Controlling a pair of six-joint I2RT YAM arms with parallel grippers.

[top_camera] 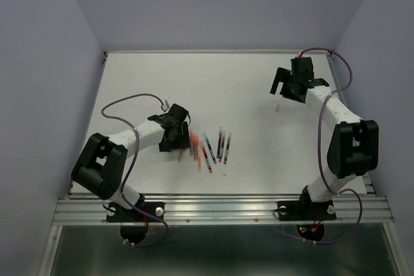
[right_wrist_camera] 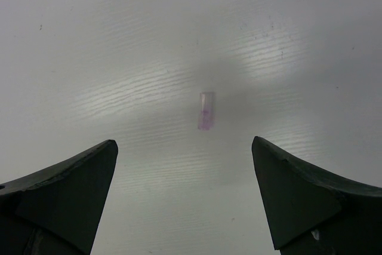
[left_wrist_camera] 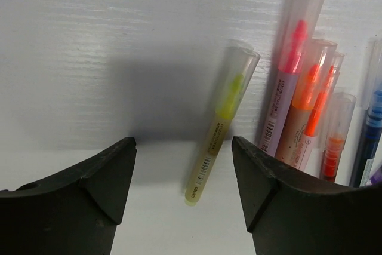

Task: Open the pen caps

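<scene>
Since your left gripper (left_wrist_camera: 182,141) straddled, jaws spread, the thin yellow pen (left_wrist_camera: 206,159) with clear plastic cap (left_wrist_camera: 236,85) toward the near edge of the desk (top_camera: 259,95), you needed to centre its barrel before pinching; your right gripper (right_wrist_camera: 182,141) hung spread too.

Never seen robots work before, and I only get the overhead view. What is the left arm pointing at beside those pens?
Observer: A yellow pen, lying between the open left fingers, touched by neither.
Operator: Cap off yet?
Observer: No, its clear cap is on.
Operator: And on the right?
Observer: The open right fingers frame one small purplish cap lying alone on the table.
</scene>
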